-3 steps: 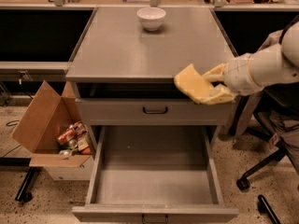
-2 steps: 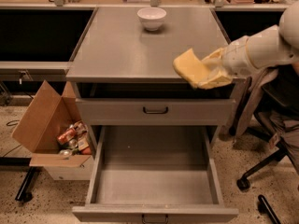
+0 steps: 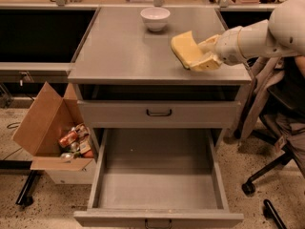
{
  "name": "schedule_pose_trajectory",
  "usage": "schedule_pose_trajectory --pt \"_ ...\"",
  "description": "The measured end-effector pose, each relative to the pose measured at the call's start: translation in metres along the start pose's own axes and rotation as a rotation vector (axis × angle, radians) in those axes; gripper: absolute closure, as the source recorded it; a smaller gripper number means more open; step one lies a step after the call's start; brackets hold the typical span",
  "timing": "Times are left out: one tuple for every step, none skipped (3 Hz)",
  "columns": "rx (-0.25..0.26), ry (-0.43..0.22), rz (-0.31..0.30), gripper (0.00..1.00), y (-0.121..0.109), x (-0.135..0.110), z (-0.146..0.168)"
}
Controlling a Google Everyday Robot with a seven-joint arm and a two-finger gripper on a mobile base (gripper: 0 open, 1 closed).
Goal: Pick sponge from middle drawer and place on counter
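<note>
Clamping the sponge (image 3: 185, 47) between its fingers, the claw (image 3: 204, 57) is hovering over the right front of the tabletop (image 3: 119, 51); a white bowl (image 3: 155, 18) is sitting beyond it to the left, and the middle drawer (image 3: 157, 190) is lying open below.

The surface (image 3: 124, 56) fills the upper centre of the frame; a bowl (image 3: 155, 18) stands on it near its back edge; the gripper (image 3: 204, 55) reaches in from the upper right and clasps the sponge (image 3: 183, 49) over the surface's right side, right of and before the bowl; beneath the surface sits a closed drawer front (image 3: 158, 112); below that the middle drawer (image 3: 157, 185) stands pulled out at bottom centre; a cardboard box (image 3: 40, 128) lies at lower left; a chair (image 3: 265, 171) stands at lower right.
</note>
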State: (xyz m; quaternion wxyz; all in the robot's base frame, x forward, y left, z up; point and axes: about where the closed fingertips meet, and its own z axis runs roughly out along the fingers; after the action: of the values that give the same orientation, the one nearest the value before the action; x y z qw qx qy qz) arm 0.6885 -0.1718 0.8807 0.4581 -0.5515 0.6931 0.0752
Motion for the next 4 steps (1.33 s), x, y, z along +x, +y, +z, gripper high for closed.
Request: schedule_pose_trajectory --pt "0.05 -0.069 0.047 0.81 -0.02 -0.012 0.016" --pt "0.072 -0.12 0.083 0.5 -0.034 -0.024 0.032" --pt "0.071 -0.135 0.096 0.27 -0.039 -0.029 0.04" --pt "0.046 -0.134 0.101 0.0 -0.039 -0.033 0.054"
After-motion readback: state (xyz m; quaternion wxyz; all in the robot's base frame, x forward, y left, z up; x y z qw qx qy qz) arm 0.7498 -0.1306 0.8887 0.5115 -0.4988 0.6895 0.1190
